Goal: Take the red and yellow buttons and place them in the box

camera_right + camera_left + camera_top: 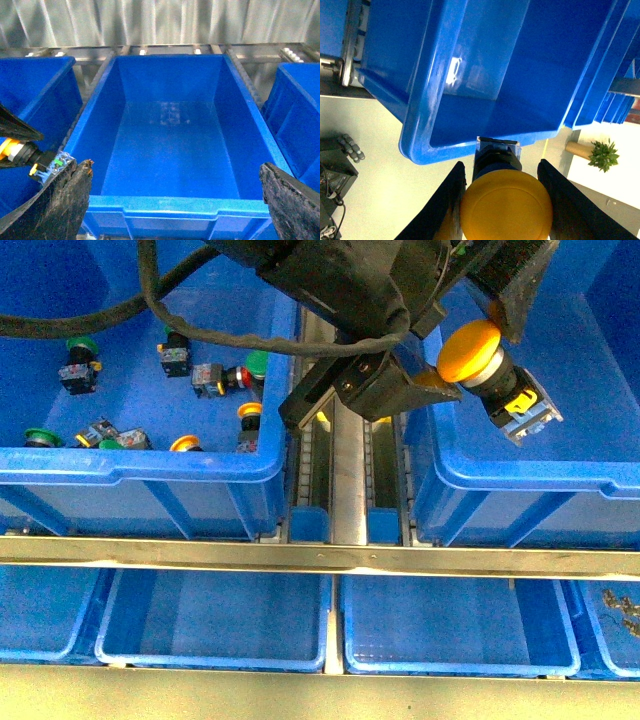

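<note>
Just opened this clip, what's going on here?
The left gripper is shut on the yellow button and holds it in the air by the left edge of the large blue box. It has not been released. The box looks empty in the right wrist view. The right gripper hangs open facing that box, holding nothing. More buttons lie in the other bin to the left.

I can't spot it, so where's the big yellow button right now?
Front view: the yellow button is gripped in the left hand, above the left side of the right big blue box.
</note>
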